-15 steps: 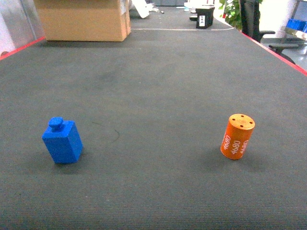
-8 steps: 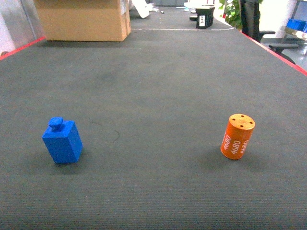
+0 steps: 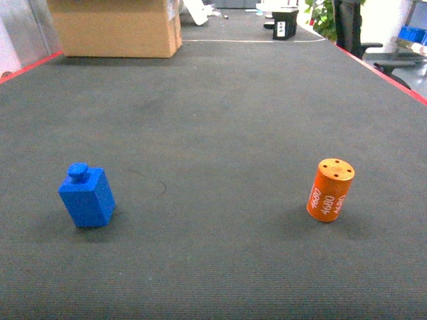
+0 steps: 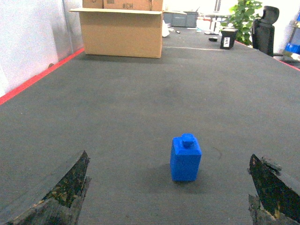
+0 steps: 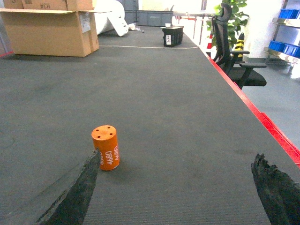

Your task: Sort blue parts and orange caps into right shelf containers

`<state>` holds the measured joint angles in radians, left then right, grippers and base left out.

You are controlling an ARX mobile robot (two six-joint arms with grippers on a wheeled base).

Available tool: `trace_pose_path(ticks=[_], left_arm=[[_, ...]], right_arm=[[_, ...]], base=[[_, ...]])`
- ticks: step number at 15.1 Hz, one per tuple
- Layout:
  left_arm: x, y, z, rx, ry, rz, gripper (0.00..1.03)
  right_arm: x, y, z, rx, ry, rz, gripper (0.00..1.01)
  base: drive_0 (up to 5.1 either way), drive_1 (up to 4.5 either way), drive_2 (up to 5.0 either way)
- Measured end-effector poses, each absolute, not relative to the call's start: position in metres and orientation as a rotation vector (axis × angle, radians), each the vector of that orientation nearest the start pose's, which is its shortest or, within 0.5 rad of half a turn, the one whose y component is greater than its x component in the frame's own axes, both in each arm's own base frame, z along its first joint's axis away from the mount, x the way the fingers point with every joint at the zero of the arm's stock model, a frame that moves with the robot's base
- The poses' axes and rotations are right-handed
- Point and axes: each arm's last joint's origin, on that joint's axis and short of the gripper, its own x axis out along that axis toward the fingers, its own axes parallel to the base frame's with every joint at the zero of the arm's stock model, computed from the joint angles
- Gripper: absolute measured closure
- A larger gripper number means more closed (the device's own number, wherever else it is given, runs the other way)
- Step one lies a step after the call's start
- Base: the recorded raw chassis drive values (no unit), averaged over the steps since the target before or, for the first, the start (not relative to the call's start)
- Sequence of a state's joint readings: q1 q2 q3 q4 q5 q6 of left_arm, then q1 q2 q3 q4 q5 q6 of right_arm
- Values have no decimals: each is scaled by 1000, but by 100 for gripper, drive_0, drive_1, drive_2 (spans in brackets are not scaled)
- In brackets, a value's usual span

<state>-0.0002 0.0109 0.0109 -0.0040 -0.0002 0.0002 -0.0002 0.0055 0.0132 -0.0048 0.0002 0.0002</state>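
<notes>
A: Item one, nearest. Left end effector (image 4: 168,197)?

B: Fingers spread wide and empty, their tips at the two lower corners of the left wrist view. The blue part (image 4: 186,157) stands on the desk (image 4: 140,93) ahead of it, between the finger lines and slightly right of centre.

A: Item two. Right end effector (image 5: 173,197)?

B: Likewise spread apart, nothing between the fingers. The orange cap (image 5: 106,147) stands ahead and well to the left, just beside the left finger (image 5: 70,192), not centred in the opening.

A: Which arm serves which piece?

B: In the head view the blue part (image 3: 87,196) lies on the left and the orange cap (image 3: 329,190) on the right, well apart. The left arm is judged nearer the blue one, the right arm nearer the orange one. Neither end effector shows in that view.

A: Description, blue part.

B: Solid blue block, taller than wide, small round knob on top. Long axis upright.

A: Description, orange cap.

B: Orange cylinder, upright with a slight lean in the head view. Flat top with small holes, white numerals printed down the side.

A: Farther back?

B: Cardboard box (image 3: 117,27) at the far left of the desk, a small black container (image 3: 285,24) far centre-right, an office chair (image 5: 232,51) past the red desk edge. Blue shelf containers are visible at the far right.
</notes>
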Motion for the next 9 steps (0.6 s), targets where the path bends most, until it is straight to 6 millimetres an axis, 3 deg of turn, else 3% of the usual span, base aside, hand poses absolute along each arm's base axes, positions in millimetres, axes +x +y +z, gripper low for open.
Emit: trace_pose_path(ticks=[9], left_arm=[[98, 0, 166, 0, 4, 0, 5]], right_arm=[[97, 0, 167, 0, -3, 0, 3]], base=[[0, 0, 0]])
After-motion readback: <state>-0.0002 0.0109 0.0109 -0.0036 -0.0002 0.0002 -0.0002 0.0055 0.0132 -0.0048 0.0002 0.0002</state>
